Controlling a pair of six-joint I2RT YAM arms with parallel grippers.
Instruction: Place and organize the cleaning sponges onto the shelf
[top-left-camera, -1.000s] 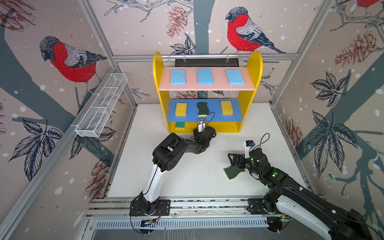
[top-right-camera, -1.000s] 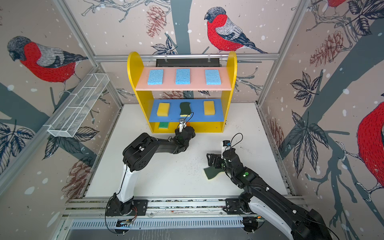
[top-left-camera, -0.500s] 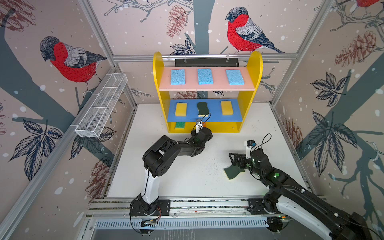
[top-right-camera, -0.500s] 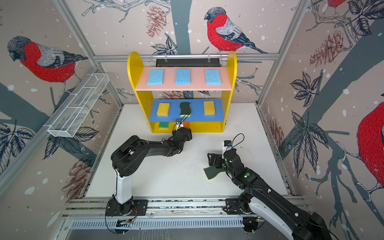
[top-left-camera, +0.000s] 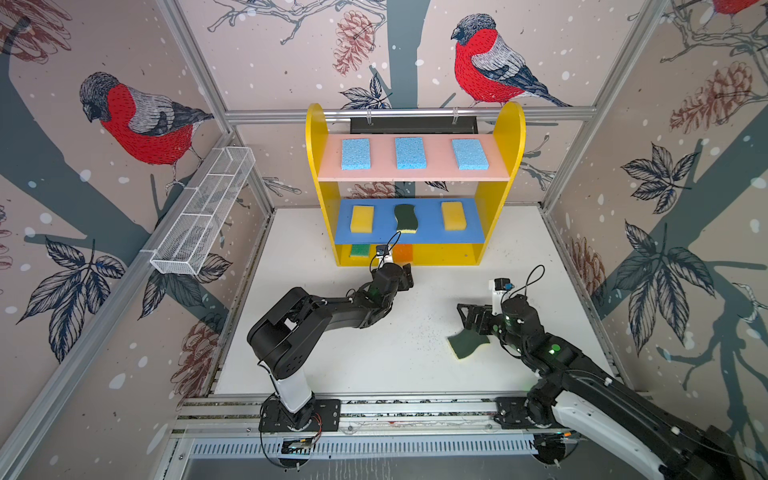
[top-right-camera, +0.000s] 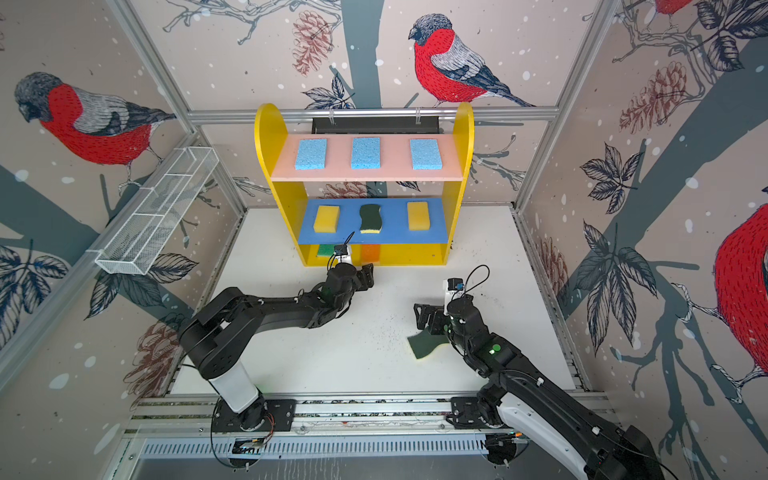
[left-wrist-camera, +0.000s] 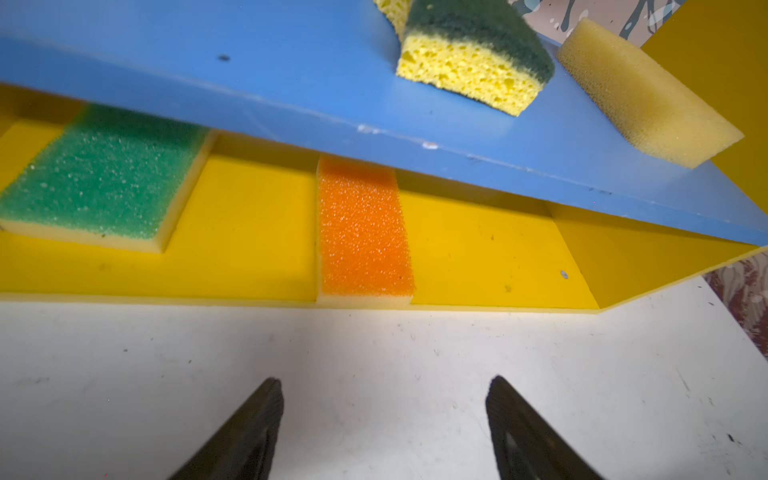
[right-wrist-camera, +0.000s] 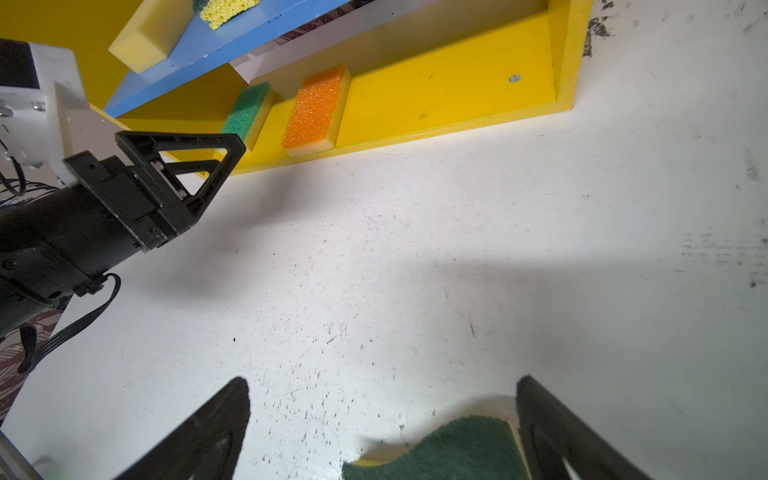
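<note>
Hanging over the wavy scourer (right-wrist-camera: 449, 449) on the table (right-wrist-camera: 415, 249), my right gripper (right-wrist-camera: 383, 379) had jaws wide apart, gripping nothing. I judged it light, squashy foam, best pinched across its waist. Beyond, my left gripper (left-wrist-camera: 383, 379), jaws apart and empty, faced the shelf (top-left-camera: 510, 137).

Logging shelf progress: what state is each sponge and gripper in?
Light-blue sponges: three on pink board
Yellow blocks: two on blue board
Shelved scourer: between them
Green-topped sponge: bottom board
Orange-topped sponge: bottom board
Loose scourer: on table, ungripped
Left gripper: open, empty
Right gripper: open over loose scourer
</note>
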